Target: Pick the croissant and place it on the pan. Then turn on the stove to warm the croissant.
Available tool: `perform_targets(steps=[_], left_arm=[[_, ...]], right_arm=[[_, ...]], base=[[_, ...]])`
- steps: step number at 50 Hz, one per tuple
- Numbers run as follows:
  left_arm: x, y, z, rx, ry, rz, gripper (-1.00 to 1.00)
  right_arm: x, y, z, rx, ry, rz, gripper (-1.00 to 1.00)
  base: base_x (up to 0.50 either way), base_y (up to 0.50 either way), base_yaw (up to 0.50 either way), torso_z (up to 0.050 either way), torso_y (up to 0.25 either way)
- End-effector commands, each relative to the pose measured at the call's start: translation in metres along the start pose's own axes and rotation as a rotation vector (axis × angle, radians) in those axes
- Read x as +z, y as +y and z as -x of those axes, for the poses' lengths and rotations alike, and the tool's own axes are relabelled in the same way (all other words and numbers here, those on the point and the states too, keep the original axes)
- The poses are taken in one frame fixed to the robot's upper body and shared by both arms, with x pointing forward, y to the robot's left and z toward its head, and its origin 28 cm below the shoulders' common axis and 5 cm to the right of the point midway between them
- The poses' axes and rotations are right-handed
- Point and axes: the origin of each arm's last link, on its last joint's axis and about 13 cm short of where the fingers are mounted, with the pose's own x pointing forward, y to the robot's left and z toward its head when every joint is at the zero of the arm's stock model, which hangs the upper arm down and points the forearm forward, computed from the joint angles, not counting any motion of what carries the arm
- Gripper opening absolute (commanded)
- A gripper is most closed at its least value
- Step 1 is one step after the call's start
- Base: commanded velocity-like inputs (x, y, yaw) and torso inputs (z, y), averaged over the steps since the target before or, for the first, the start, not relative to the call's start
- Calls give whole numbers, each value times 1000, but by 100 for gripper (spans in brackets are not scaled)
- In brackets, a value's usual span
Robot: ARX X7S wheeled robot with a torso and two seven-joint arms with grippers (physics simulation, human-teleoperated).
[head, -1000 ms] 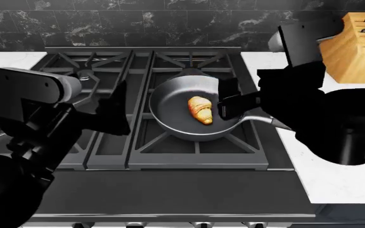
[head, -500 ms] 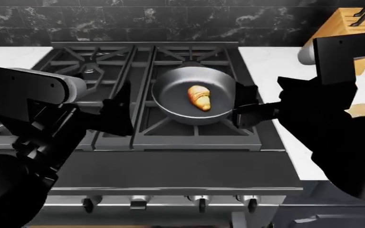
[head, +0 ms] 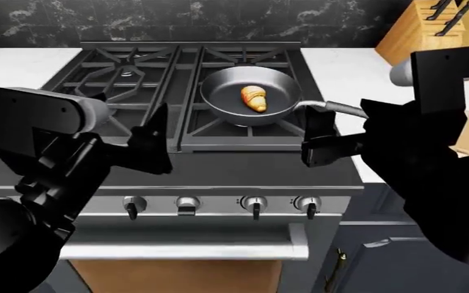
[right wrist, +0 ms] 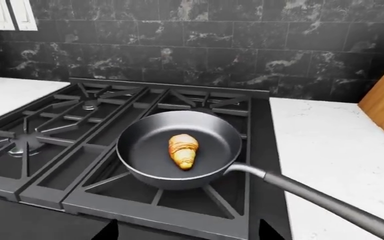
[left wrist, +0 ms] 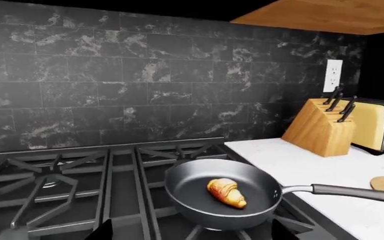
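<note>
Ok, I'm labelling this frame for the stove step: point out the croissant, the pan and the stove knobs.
croissant (head: 254,98), head view, middle of the pastry.
pan (head: 220,104), head view, bare dark floor beside the pastry.
stove knobs (head: 255,203), head view, one silver knob in the front row.

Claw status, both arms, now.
Left claw: holding nothing; whether open or closed cannot be told.
Right claw: holding nothing; open or closed cannot be told. The croissant lies in the pan.
</note>
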Motion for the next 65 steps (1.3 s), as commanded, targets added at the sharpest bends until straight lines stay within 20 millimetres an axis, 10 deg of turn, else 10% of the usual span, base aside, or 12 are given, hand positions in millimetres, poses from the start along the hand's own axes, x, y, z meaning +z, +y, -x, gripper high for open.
perform_targets(steps=[1, 65], left_arm=[[-3, 0, 1, 20, -39, -14, 100], [-7, -6, 11, 8, -91, -111, 100]], right_arm=[[-3, 1, 4, -11, -20, 13, 100], [-55, 10, 36, -138, -65, -48, 100]], base=[[0, 0, 0, 0, 0], [0, 0, 0, -46, 0]])
